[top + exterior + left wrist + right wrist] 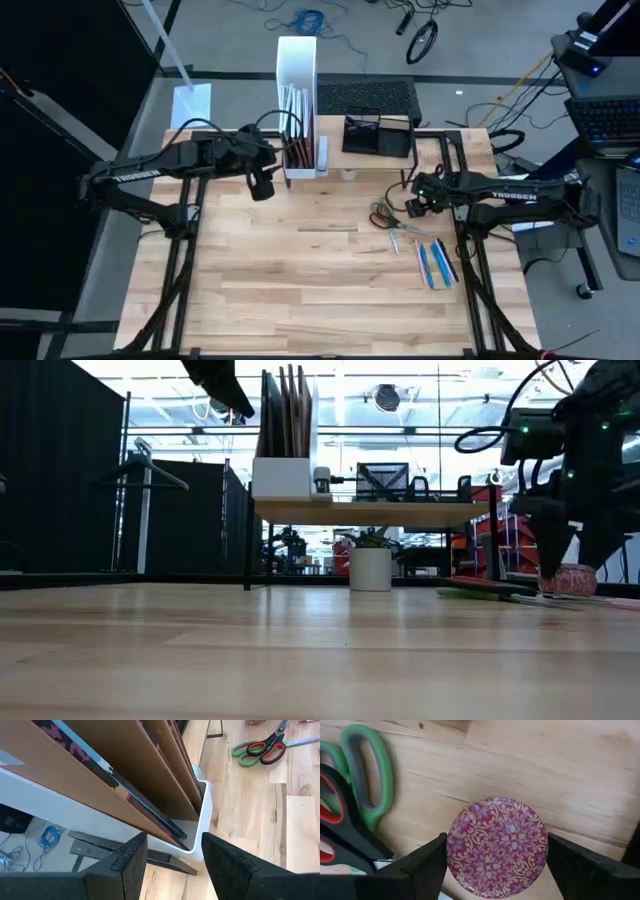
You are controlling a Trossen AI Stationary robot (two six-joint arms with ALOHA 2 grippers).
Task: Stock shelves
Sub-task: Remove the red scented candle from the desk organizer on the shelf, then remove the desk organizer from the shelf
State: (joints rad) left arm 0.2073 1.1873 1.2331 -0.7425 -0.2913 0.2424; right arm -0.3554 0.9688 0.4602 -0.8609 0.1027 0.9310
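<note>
The shelves (380,513) (385,168) are a low light-wood riser on black legs at the table's far side. A white file box (297,70) (202,820) with brown boards stands on their left end. My left gripper (262,185) (172,865) hovers open just in front of the box's near end, with nothing between its fingers. My right gripper (415,208) (495,865) is open and points down. Its fingers stand on either side of a round tin with a red floral top (497,847) (568,578). The tin rests on the table. My right gripper comes at the round tin from above, one finger (427,865) at each side of its rim (451,840). I cannot tell whether the fingers touch the rim. The tin sits flat on the table, top up.
Green and red-black scissors (385,215) (355,795) lie just left of the tin. Several blue pens (435,262) lie nearer the front. A black organizer tray (377,135) sits on the shelves, and a small white pot (371,568) stands beneath them. Bare tabletop (300,290) fills the near half.
</note>
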